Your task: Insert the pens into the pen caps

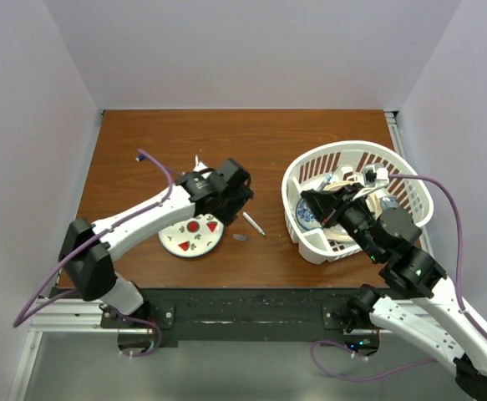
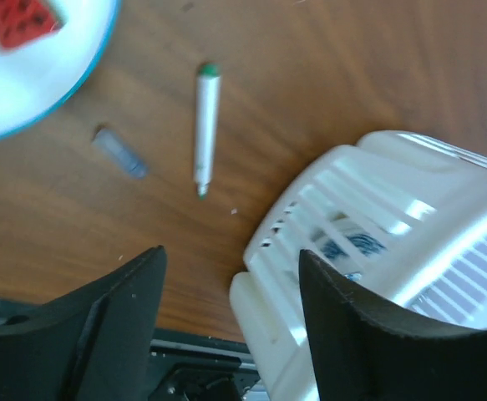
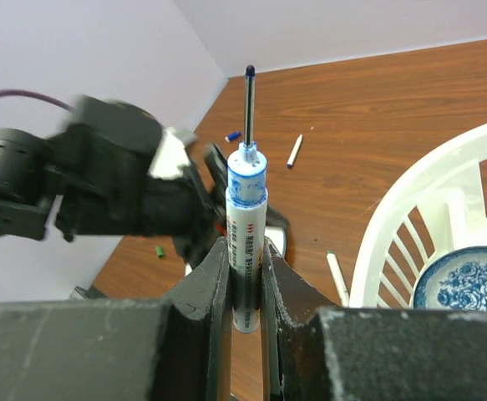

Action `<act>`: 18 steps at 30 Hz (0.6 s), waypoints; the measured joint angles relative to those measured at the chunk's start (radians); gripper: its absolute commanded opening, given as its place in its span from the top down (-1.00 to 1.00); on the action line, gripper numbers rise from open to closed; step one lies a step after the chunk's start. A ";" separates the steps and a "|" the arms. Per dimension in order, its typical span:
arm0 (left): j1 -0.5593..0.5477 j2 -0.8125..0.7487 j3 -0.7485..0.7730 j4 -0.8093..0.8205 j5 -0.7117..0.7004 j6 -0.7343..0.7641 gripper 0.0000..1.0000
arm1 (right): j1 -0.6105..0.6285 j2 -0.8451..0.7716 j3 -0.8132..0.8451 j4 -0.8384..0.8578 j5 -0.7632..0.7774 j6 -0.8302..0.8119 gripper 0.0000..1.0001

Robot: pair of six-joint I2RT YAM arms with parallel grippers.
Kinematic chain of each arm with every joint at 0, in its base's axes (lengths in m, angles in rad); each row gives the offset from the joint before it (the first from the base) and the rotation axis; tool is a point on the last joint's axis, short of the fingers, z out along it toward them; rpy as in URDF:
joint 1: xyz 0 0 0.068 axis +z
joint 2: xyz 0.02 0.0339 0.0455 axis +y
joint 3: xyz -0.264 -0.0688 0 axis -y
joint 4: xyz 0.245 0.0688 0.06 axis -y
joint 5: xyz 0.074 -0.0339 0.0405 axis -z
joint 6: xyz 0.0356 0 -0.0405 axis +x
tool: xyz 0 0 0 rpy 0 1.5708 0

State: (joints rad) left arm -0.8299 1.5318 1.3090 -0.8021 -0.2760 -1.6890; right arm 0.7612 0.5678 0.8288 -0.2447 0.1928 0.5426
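A: How many pens?
B: Three. The right claw (image 3: pixel 243 255) is clamped on the blue-tipped pen (image 3: pixel 246 192), which stands upright. The green-tipped pen (image 2: pixel 206 125) lies mid-tabletop (image 1: pixel 327 134) near the grey cap (image 2: pixel 119 152). The third pen (image 3: pixel 294 151) lies nearer the far edge.
A: Caps?
B: Three, counting the blue cap (image 3: pixel 233 136) and the green cap (image 3: pixel 159 251).
A: Left claw (image 2: pixel 230 259)?
B: Jaws apart, empty.

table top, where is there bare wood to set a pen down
Widest bare patch: the far table, between the back wall, the basket and the far pen. A thinner strip lies between the plate and the near edge. Crowded: between plate and basket, where the green pen and a cap lie.
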 measured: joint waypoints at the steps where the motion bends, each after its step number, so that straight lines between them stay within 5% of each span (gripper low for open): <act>1: -0.006 0.026 0.000 -0.026 0.019 -0.042 -0.28 | 0.000 -0.001 0.000 -0.003 0.000 0.000 1.00; 7: -0.016 0.122 -0.003 -0.119 0.106 -0.208 -0.18 | 0.000 -0.026 0.000 -0.036 0.003 0.000 1.00; 18: 0.022 0.286 -0.013 -0.129 0.180 -0.264 -0.09 | 0.000 -0.049 -0.001 -0.048 0.024 -0.001 1.00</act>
State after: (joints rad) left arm -0.8078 1.8175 1.2961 -0.9310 -0.0956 -1.9526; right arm 0.7612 0.5190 0.8280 -0.2932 0.2173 0.5415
